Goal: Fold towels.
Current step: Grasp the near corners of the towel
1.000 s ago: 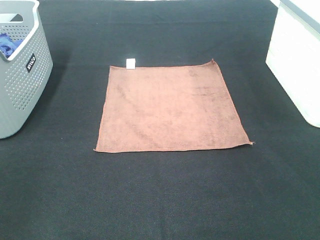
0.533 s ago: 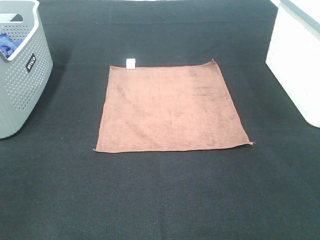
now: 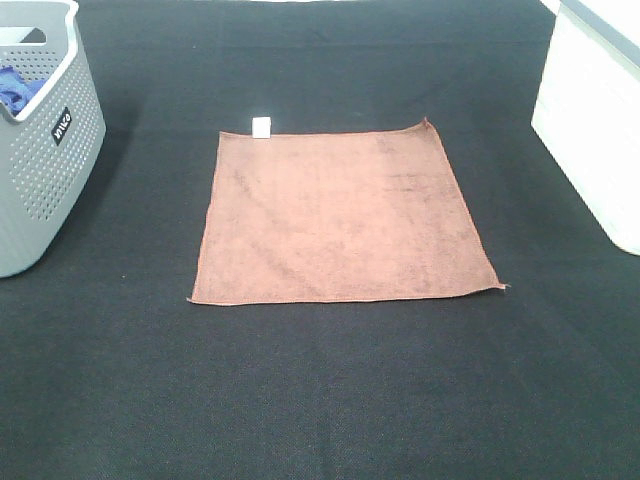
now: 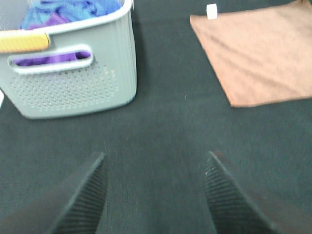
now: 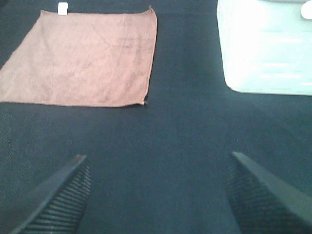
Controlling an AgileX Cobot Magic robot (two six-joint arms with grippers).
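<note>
— Brown towel is seen from the high camera, spread flat and square on the black tabletop, with a white tag at its far left corner. Why is it laid so?

— It is judged to be spread open so that its edges and corners can be pinched freely; no fold is made yet. A grey basket is stood well apart on the left and a white bin on the right, so the middle is left free for folding. Neither arm is shown in that view.

— And from the left wrist?

— The left gripper is held above bare tabletop, its jaws spread wide with nothing between them. The basket is seen ahead, with blue and purple cloths heaped inside, probably the supply of towels. The towel's near left corner is found apart from the jaws.

— The right wrist?

— The right gripper is likewise held wide and empty over bare tabletop. The towel's near right corner is seen ahead of it, well apart, with the bin off to the other side. Both arms are judged to be held back, ready for the two near corners to be taken together.
</note>
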